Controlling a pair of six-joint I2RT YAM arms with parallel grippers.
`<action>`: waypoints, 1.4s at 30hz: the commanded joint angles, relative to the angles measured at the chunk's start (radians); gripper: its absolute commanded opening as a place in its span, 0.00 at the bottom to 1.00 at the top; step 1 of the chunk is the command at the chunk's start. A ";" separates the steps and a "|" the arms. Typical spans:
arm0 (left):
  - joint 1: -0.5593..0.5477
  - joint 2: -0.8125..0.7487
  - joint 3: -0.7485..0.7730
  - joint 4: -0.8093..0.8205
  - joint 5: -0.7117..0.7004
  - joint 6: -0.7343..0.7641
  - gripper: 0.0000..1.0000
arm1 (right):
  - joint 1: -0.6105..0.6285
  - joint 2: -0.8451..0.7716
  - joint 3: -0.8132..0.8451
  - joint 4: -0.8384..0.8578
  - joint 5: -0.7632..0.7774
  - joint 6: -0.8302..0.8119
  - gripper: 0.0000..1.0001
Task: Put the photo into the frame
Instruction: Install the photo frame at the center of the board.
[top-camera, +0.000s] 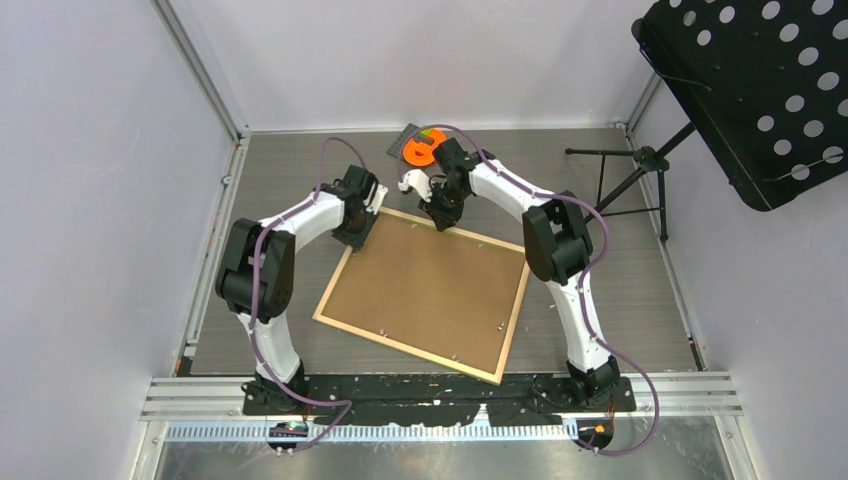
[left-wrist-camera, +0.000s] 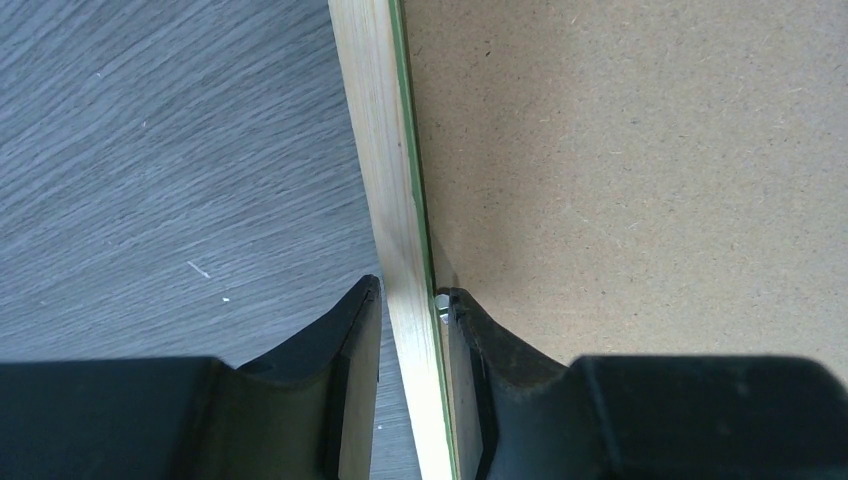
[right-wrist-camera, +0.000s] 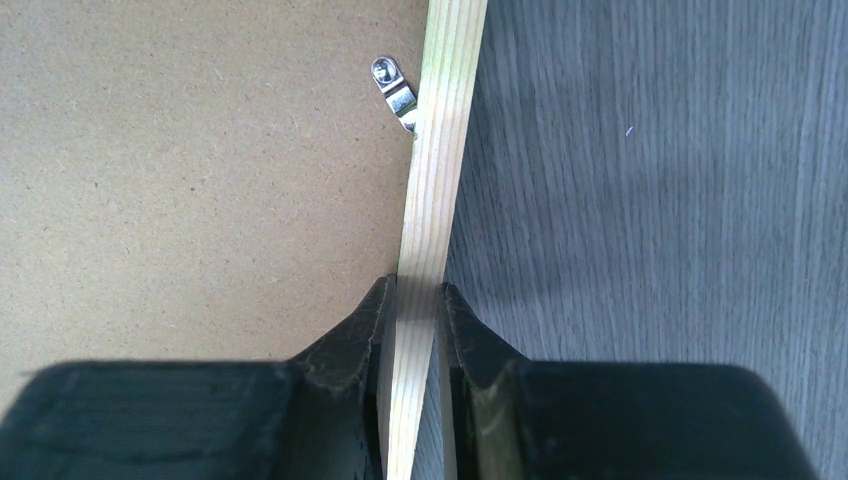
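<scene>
On the grey tabletop (top-camera: 280, 180), near its middle, the frame (left-wrist-camera: 375, 150) lies flat and skewed. Its pale wood back is up, and the brown backing board (top-camera: 430, 285) sits inside its rails.

At the frame's ten o'clock corner my left jaws stand astride the left rail. One finger (left-wrist-camera: 340, 340) is on the tabletop side and the other is over the board. They are slightly parted, with a thin gap showing on the board side, so they clasp nothing. A green edge runs along the rail's inner side there.

At about twelve o'clock my right jaws are pinched on the far rail, both fingers pressed against the wood. A small metal clip (right-wrist-camera: 393, 88) sits on the board just beyond them, touching the rail.

Further out at twelve o'clock, an orange disc (top-camera: 422, 150) lies near the back wall. At two o'clock, on the tabletop, stands a black perforated music stand (top-camera: 760, 90).
</scene>
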 joint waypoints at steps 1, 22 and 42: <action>-0.007 -0.034 -0.006 -0.005 -0.019 0.008 0.31 | 0.005 -0.043 -0.015 -0.008 0.009 -0.014 0.06; -0.029 -0.031 -0.006 -0.023 -0.037 0.022 0.32 | 0.005 -0.044 -0.017 -0.007 0.010 -0.015 0.06; -0.030 -0.034 -0.015 0.018 -0.057 0.023 0.17 | 0.005 -0.046 -0.023 -0.007 0.008 -0.016 0.06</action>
